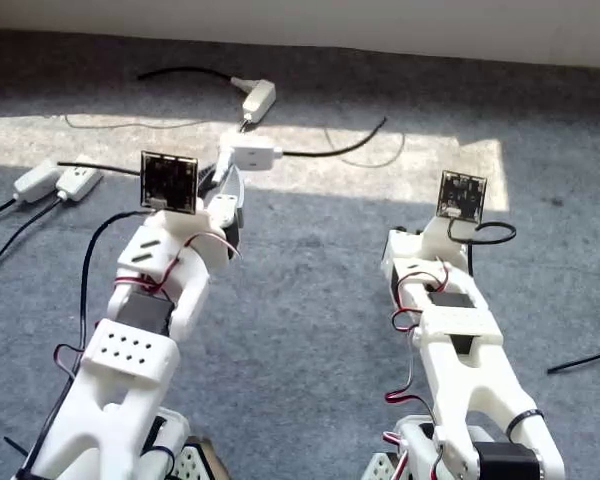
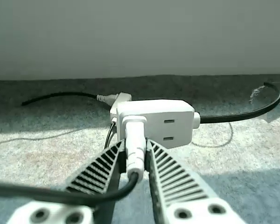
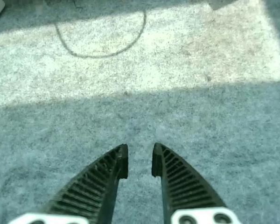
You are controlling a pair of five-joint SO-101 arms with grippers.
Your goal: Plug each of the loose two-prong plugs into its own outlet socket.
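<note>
- Left wrist view: left gripper (image 2: 134,148) is clamping the two-prong plug (image 2: 135,133) against the face of the outlet block (image 2: 170,122).
- Insertion seems to be underway; the next move is calling for a straight push, then release.
- Right gripper (image 3: 140,161) is hanging slightly parted, empty, well apart from that block.

The plug (image 2: 134,140) sits in the left gripper (image 2: 135,151), against the outlet block (image 2: 168,122). Another corded socket (image 1: 260,98) lies behind that block. A pair of sockets (image 1: 77,180) lies well to its left.
</note>
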